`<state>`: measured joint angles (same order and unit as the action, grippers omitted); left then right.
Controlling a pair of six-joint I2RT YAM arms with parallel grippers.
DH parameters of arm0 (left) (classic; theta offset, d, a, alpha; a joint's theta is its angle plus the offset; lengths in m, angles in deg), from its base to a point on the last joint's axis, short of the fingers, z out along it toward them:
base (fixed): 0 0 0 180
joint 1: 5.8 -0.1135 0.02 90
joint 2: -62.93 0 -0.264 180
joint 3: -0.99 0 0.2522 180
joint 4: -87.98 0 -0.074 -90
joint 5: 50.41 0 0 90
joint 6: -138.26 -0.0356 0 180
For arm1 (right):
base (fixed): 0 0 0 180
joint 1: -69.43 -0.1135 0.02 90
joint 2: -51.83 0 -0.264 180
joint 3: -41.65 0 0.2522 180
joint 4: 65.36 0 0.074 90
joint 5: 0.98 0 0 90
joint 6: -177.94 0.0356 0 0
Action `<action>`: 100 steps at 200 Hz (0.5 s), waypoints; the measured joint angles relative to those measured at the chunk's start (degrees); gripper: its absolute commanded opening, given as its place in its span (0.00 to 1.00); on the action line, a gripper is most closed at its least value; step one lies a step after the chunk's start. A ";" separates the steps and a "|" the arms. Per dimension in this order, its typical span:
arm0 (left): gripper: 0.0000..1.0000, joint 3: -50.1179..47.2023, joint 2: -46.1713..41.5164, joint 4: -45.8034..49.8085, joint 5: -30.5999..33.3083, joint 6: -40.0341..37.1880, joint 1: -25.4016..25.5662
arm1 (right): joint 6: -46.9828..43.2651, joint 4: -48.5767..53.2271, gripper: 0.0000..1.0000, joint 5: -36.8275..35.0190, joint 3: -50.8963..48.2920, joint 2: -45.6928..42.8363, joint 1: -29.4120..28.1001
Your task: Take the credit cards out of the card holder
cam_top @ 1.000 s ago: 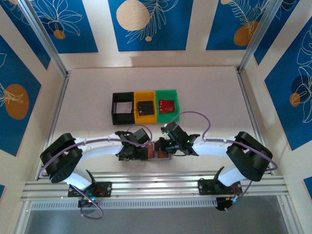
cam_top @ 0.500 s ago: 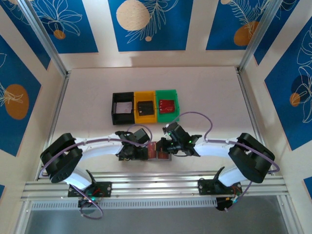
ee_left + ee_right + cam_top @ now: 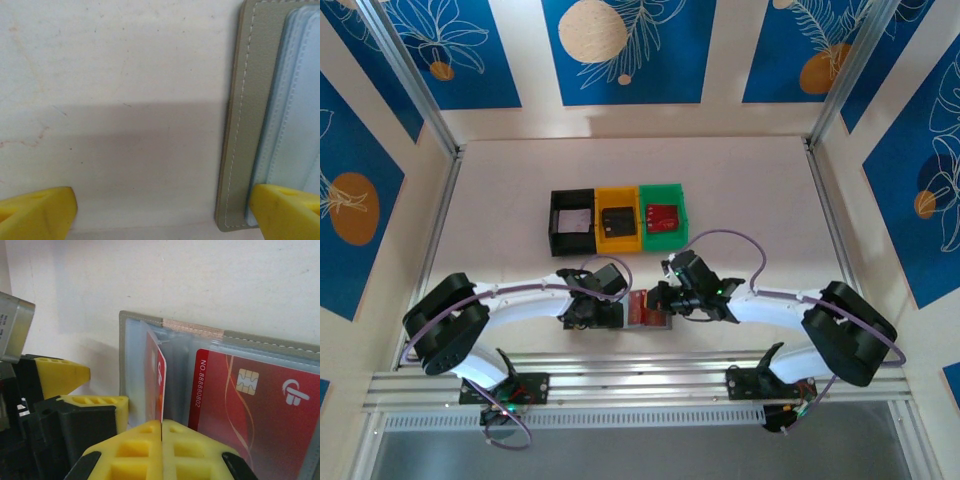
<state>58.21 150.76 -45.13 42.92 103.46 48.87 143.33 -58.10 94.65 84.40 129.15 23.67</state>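
Observation:
The grey card holder (image 3: 642, 318) lies open at the near edge of the table between both grippers. My right gripper (image 3: 161, 424) is shut on the edge of a red credit card (image 3: 160, 382) that stands on edge, partly out of a clear sleeve. A second red credit card (image 3: 250, 405) lies flat in the right-hand sleeve. My left gripper (image 3: 162, 212) is open, one yellow fingertip (image 3: 285, 210) resting on the holder's pale blue panel (image 3: 300, 100) and the other fingertip (image 3: 35, 212) on bare table. From above, the left gripper (image 3: 610, 313) and the right gripper (image 3: 663, 300) flank the holder.
Three small bins stand in a row behind the holder: black (image 3: 571, 222) with a white card, yellow (image 3: 618, 220) with a dark card, green (image 3: 663, 216) with a red card. The metal rail (image 3: 640, 375) runs along the near edge.
My right arm has drawn back to the right with the red card pinched, and more red shows at the holder. The left arm has stayed put.

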 measured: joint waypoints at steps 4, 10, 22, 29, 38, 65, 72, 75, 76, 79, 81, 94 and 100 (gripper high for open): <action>0.92 0.02 0.00 0.00 0.00 0.00 0.00 | -0.15 0.24 0.00 0.13 0.00 -0.31 0.20; 0.92 0.17 0.00 0.02 0.00 0.00 0.00 | -0.39 0.61 0.00 0.35 0.00 -0.70 0.48; 0.92 0.22 0.00 0.04 0.00 -0.02 0.00 | -0.92 1.75 0.00 0.61 -0.04 -1.75 1.03; 0.92 0.28 0.00 0.11 0.00 -0.02 0.00 | -1.20 2.43 0.00 0.70 -0.17 -2.67 1.36; 0.92 0.37 0.00 0.15 0.00 -0.02 0.00 | -1.64 3.34 0.00 0.83 -0.37 -3.89 1.77; 0.92 0.66 -0.02 0.33 0.02 -0.07 0.00 | -3.13 5.64 0.00 1.68 -0.81 -7.30 3.32; 0.92 0.72 -0.02 0.39 0.02 -0.11 0.00 | -3.56 6.08 0.00 2.03 -0.87 -8.02 3.74; 0.93 0.74 -0.02 0.39 0.02 -0.11 0.00 | -3.74 6.25 0.00 2.16 -0.90 -8.28 3.89; 0.93 0.74 -0.02 0.39 0.02 -0.11 0.00 | -3.76 6.29 0.00 2.23 -0.92 -8.35 3.91; 0.93 0.74 -0.09 0.42 0.04 -0.20 0.00 | -3.98 6.47 0.00 2.36 -0.96 -8.68 4.07; 0.93 0.74 -0.13 0.42 0.04 -0.22 0.00 | -4.11 6.58 0.00 2.40 -0.98 -8.87 4.17; 0.93 0.72 -1.18 0.46 0.07 -0.52 -0.09 | -4.81 7.28 0.00 3.21 -1.46 -10.71 4.72; 0.93 0.68 -1.53 0.48 -0.02 -0.85 -0.26 | -5.20 7.76 0.00 3.65 -1.75 -11.76 5.03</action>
<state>58.89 149.23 -44.65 42.90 102.61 48.61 138.13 -50.34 98.30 82.65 117.39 28.69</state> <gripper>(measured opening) 0.928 0.052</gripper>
